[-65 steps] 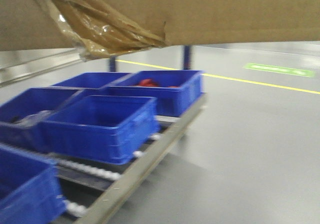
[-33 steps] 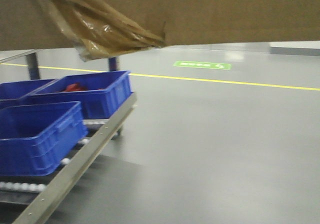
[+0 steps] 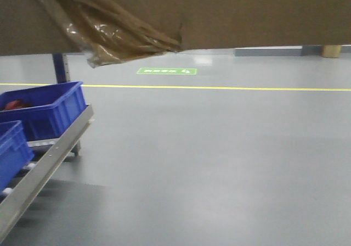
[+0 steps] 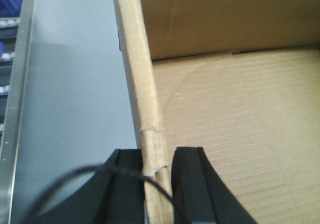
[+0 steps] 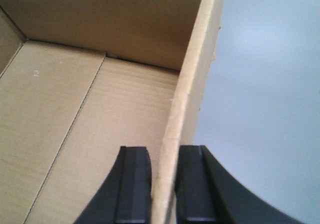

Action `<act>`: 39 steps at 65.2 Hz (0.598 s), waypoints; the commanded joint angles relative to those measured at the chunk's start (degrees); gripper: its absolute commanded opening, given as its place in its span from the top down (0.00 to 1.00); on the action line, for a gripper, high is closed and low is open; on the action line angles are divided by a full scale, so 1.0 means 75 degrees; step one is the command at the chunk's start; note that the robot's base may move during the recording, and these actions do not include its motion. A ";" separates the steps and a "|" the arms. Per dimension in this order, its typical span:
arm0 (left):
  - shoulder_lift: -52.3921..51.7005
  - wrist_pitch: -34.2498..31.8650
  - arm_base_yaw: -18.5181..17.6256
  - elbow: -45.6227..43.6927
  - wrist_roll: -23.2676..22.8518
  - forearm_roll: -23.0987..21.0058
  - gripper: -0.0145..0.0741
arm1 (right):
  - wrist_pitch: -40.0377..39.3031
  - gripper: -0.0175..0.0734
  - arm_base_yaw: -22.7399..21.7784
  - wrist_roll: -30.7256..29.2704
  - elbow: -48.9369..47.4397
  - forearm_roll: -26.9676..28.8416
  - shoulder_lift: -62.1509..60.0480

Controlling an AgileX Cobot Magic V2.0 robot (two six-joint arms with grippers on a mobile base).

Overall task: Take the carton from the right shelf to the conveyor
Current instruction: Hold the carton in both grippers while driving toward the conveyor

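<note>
The carton (image 3: 247,12) is held up off the ground and fills the top of the front view, with a wad of yellowish tape (image 3: 109,32) hanging from its bottom seam. My left gripper (image 4: 156,156) is shut on the carton's left wall (image 4: 137,69), one finger outside and one inside. My right gripper (image 5: 163,156) is shut on the carton's right wall (image 5: 192,79) the same way. The open inside of the carton (image 5: 75,119) looks bare. The right shelf and the conveyor are out of view.
A roller rack with a metal rail (image 3: 46,166) stands at the lower left, carrying blue bins (image 3: 46,108). Grey floor (image 3: 219,158) with a yellow line (image 3: 219,88) and a green marking (image 3: 166,71) spreads ahead. A blue post (image 3: 59,67) stands behind the rack.
The view has swung right: the rack and blue bins have slid toward the left edge and more floor shows. The carton stays fixed at the top of the view.
</note>
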 commanded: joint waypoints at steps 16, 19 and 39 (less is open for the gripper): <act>-0.0113 -0.0235 -0.0019 -0.0091 0.0066 0.0047 0.86 | -0.0270 0.87 0.0000 -0.0158 0.0002 0.0011 -0.0126; -0.0113 -0.0235 -0.0019 -0.0091 0.0066 0.0047 0.86 | -0.0270 0.87 0.0000 -0.0158 0.0002 0.0011 -0.0126; -0.0113 -0.0235 -0.0019 -0.0091 0.0066 0.0047 0.86 | -0.0270 0.87 0.0000 -0.0158 0.0002 0.0011 -0.0126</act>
